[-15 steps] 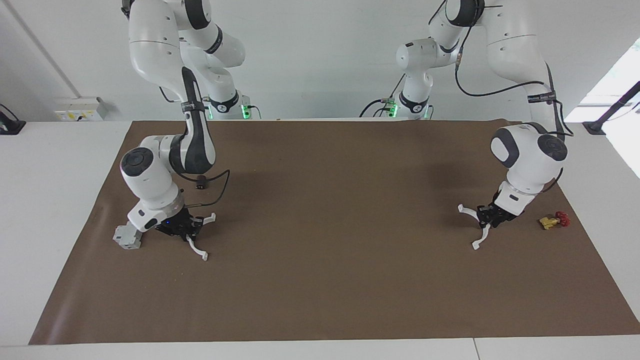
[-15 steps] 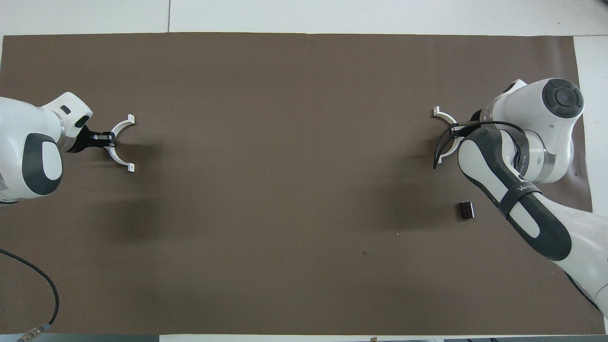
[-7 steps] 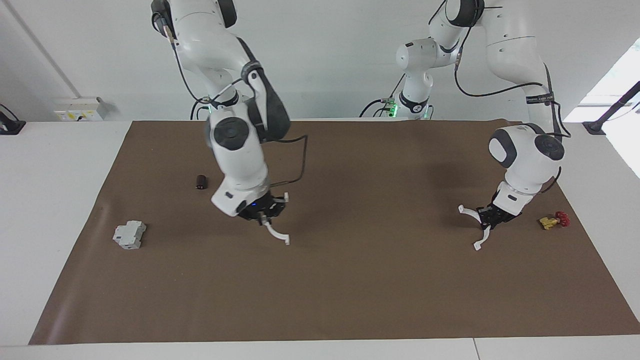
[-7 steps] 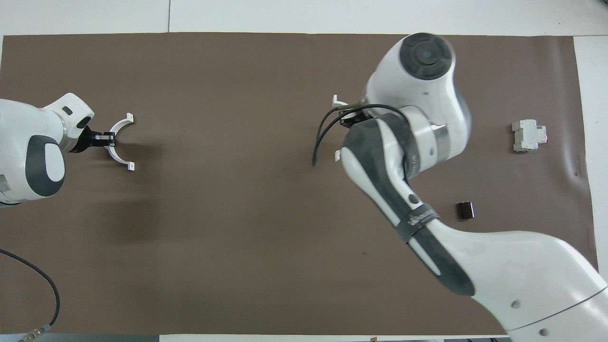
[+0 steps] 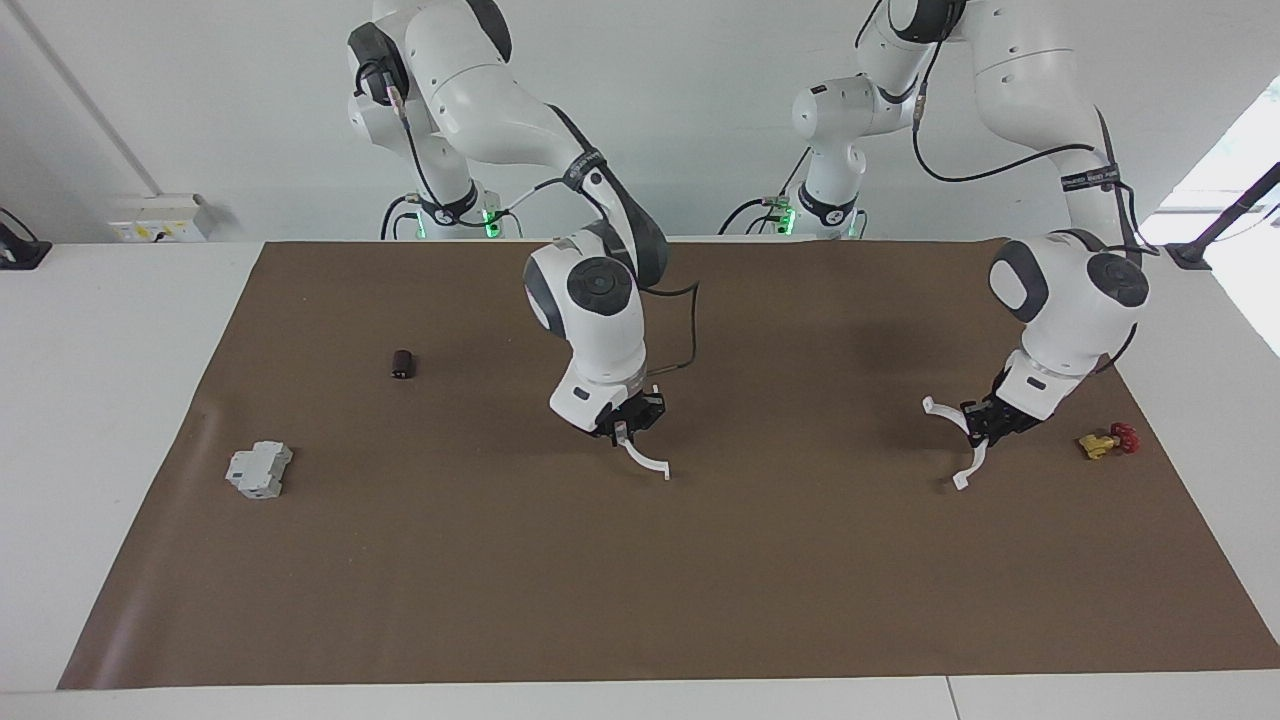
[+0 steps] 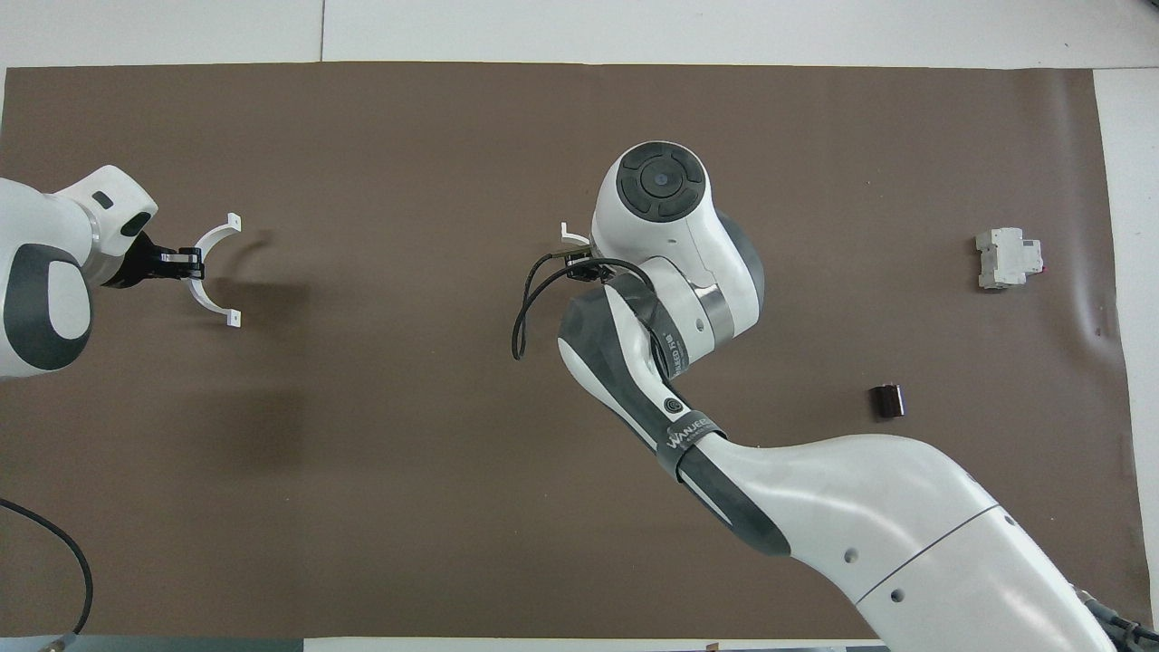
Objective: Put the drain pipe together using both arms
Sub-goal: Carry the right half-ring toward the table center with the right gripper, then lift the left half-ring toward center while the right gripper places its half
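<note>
The drain pipe is in two thin white half-ring arcs, far apart. My right gripper (image 5: 622,432) is shut on one arc (image 5: 645,462) and holds it over the middle of the brown mat. In the overhead view the right wrist covers that gripper, and only a tip of the arc (image 6: 570,239) shows. My left gripper (image 5: 978,425) is shut on the other arc (image 5: 973,465) over the mat at the left arm's end of the table. In the overhead view, the left gripper (image 6: 188,263) pinches the middle of this arc (image 6: 210,239), whose open side faces the table's middle.
A grey blocky part (image 5: 259,470) lies on the brown mat (image 5: 640,600) at the right arm's end, with a small dark cylinder (image 5: 402,364) nearer to the robots. A small yellow and red piece (image 5: 1105,441) lies beside the left gripper.
The right arm has swung from beside the grey blocky part to over the table's middle, carrying its arc. The left gripper has risen slightly with its arc.
</note>
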Controlling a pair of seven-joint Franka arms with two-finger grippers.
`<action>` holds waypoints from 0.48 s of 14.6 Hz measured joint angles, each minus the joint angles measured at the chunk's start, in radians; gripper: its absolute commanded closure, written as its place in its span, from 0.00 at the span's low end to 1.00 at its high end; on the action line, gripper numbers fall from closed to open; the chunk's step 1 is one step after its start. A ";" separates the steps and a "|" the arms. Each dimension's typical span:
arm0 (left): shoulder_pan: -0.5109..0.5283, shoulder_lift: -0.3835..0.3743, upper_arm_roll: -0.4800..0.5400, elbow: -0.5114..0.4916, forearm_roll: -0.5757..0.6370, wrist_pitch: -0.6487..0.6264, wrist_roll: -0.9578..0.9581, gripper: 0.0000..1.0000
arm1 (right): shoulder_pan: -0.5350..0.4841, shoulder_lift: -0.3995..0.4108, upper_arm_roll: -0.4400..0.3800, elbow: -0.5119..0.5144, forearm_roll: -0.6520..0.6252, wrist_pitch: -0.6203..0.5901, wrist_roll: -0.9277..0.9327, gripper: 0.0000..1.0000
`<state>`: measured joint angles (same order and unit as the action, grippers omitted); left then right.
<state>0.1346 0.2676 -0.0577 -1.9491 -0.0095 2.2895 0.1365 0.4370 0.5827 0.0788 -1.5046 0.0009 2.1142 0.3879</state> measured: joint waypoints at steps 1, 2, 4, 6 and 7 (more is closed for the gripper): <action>-0.001 -0.015 -0.001 0.013 0.000 -0.033 0.000 1.00 | 0.001 0.007 0.000 -0.002 0.000 0.009 -0.001 1.00; -0.004 -0.028 -0.001 0.025 0.000 -0.062 -0.001 1.00 | 0.004 0.011 0.001 -0.005 0.000 0.014 -0.002 1.00; -0.016 -0.047 -0.001 0.050 0.002 -0.113 -0.011 1.00 | 0.026 0.016 0.003 -0.011 0.000 0.021 -0.002 1.00; -0.043 -0.055 -0.003 0.077 0.046 -0.151 -0.054 1.00 | 0.044 0.017 0.003 -0.033 0.000 0.045 -0.002 1.00; -0.064 -0.055 -0.003 0.089 0.078 -0.165 -0.092 1.00 | 0.046 0.017 0.003 -0.049 0.000 0.068 -0.002 0.97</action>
<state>0.0711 0.2125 -0.0612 -1.8604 0.0684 2.1243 0.0447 0.4834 0.5998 0.0816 -1.5537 0.0008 2.1820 0.3859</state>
